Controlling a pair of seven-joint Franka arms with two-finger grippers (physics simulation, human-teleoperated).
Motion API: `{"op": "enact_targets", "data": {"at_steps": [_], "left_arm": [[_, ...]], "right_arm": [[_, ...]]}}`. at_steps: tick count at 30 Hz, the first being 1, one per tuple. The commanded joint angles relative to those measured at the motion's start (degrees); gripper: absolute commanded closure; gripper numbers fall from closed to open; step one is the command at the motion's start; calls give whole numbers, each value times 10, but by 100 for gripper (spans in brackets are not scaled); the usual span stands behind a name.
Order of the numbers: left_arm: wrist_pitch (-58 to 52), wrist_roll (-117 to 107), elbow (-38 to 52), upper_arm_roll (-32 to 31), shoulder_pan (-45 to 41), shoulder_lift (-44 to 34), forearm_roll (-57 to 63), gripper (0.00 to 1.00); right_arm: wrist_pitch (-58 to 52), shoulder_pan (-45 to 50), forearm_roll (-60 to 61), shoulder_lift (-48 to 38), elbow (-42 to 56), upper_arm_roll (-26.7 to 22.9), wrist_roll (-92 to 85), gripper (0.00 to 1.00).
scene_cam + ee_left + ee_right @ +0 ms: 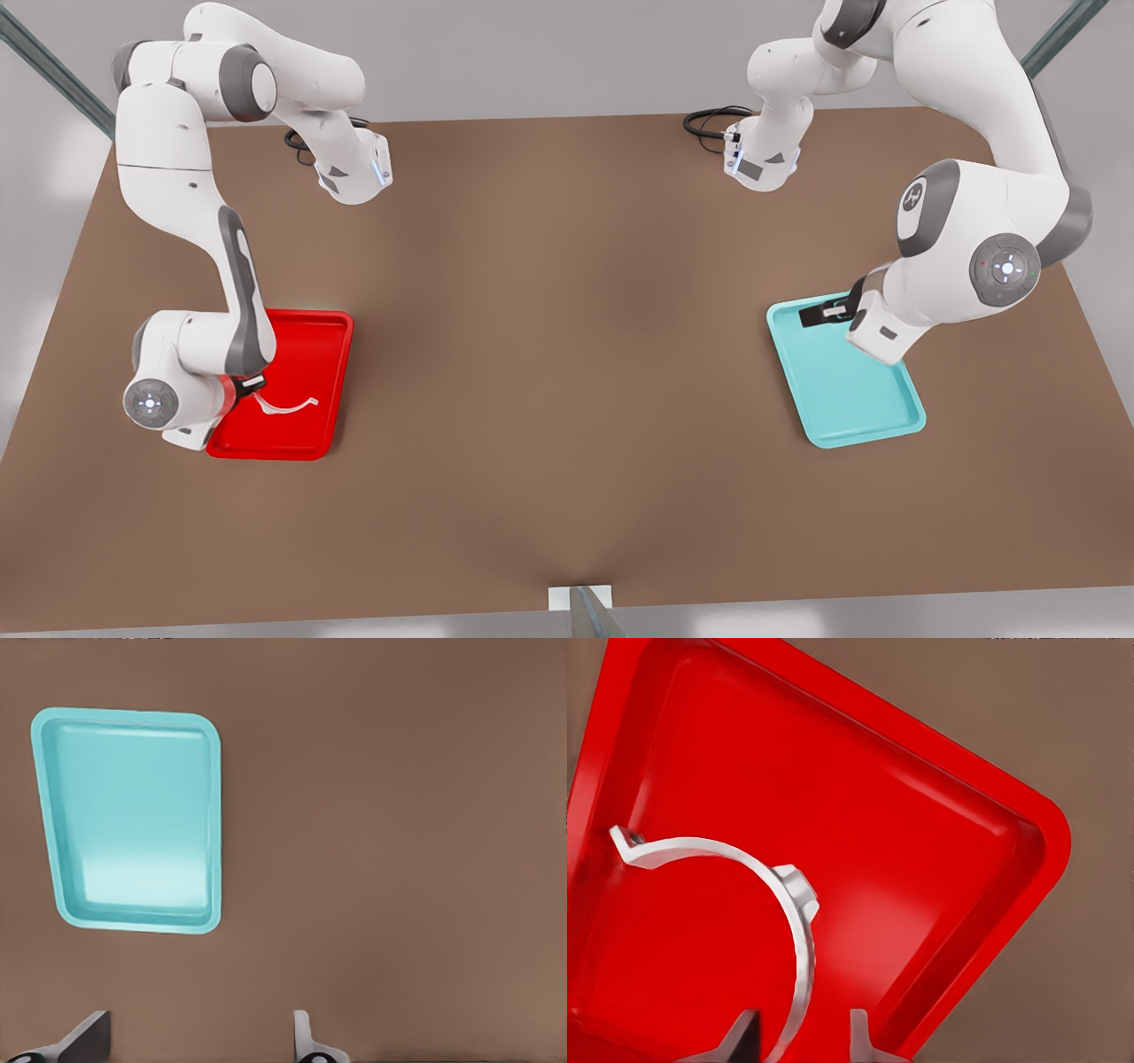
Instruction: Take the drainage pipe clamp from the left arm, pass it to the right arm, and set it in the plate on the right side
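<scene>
Right gripper (799, 1041) pinches drainage pipe clamp (793, 904) over plate (939, 815).

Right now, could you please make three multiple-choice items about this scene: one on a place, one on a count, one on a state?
1. Where is the drainage pipe clamp?
A. over the red plate
B. in the teal tray
C. on the bare table

2. How many trays are on the table?
A. one
B. two
C. three

3. What is between the left gripper's fingers?
A. the clamp
B. a tray rim
C. nothing

Answers:
1. A, the white half-ring shows against the red plate in the front and right wrist views, one end between the right gripper's fingers.
2. B, one red, one teal.
3. C, the left wrist view shows only brown table between the spread fingers.
</scene>
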Motion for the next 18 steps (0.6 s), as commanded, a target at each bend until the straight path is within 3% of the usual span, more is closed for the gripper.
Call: {"op": "enact_targets", "data": {"at_steps": [1,7,11,12,13,16,18], "left_arm": [[-4,300,0,0,0,-1,0,0],[-5,300,0,0,0,-1,0,0],[-5,300,0,0,0,-1,0,0],[-5,300,0,0,0,-1,0,0],[-5,300,0,0,-1,-1,0,0],[-5,300,0,0,-1,-1,0,0],[-5,300,0,0,-1,-1,0,0]], "right_arm": [[0,0,14,-1,0,0,-66,0],[-62,6,35,-7,55,6,-67,0],[-213,52,81,-16,243,5,-57,0],[-257,54,98,-36,260,4,39,0],[-291,55,94,-80,256,4,128,0],[-315,56,91,-176,199,2,162,0],[-307,57,88,-190,181,1,165,0]]}}
